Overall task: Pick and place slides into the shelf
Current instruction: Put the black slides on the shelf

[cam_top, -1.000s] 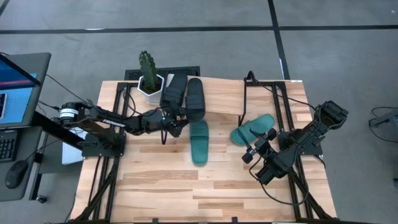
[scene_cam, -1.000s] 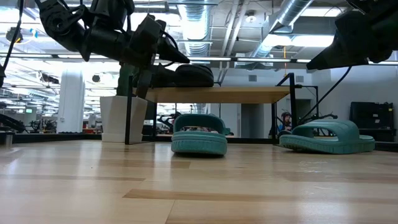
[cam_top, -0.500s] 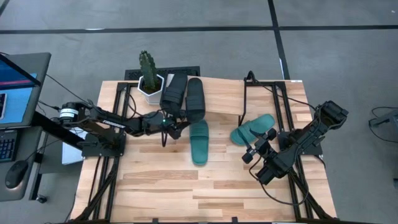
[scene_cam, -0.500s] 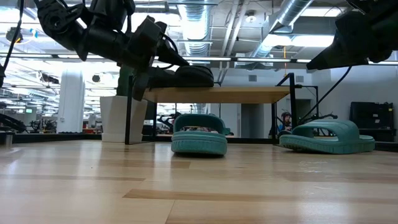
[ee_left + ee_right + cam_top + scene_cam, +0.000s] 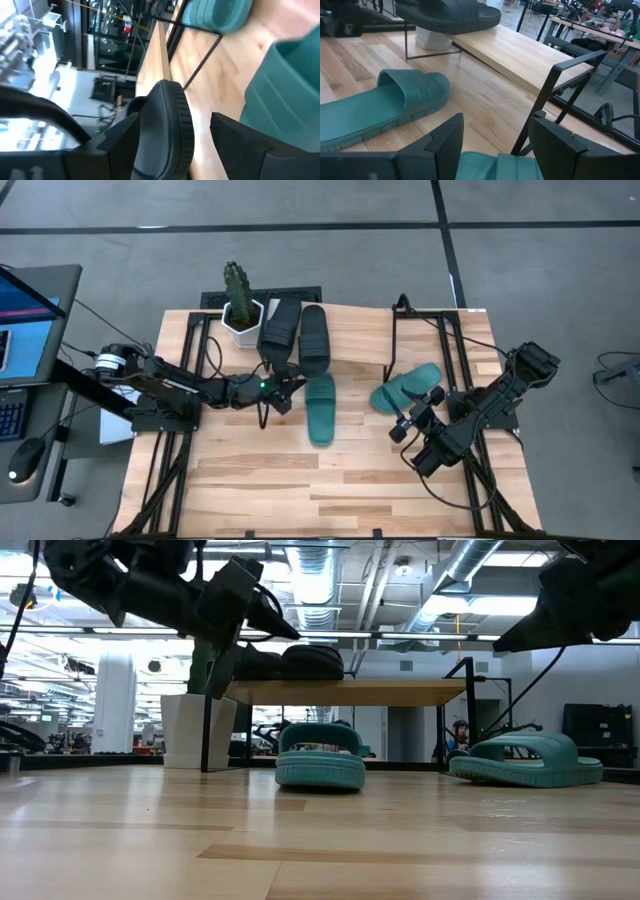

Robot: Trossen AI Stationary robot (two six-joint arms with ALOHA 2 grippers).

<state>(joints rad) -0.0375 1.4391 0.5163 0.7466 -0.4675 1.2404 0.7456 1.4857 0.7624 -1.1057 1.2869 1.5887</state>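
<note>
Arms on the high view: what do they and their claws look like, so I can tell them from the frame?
Both are dark, jointed and cable-strung. The left arm has a white collar near its base and a small green light by the left claw. The right claw has blocky black fingers.

Matt rubber, pale wood, thin black metal

The teal slides [image 5: 320, 408] and black slides [image 5: 314, 335] looked matt and ribbed; the shelf [image 5: 360, 335] was smooth light wood on black metal; the tabletop [image 5: 300, 480] showed grained planks.
</note>
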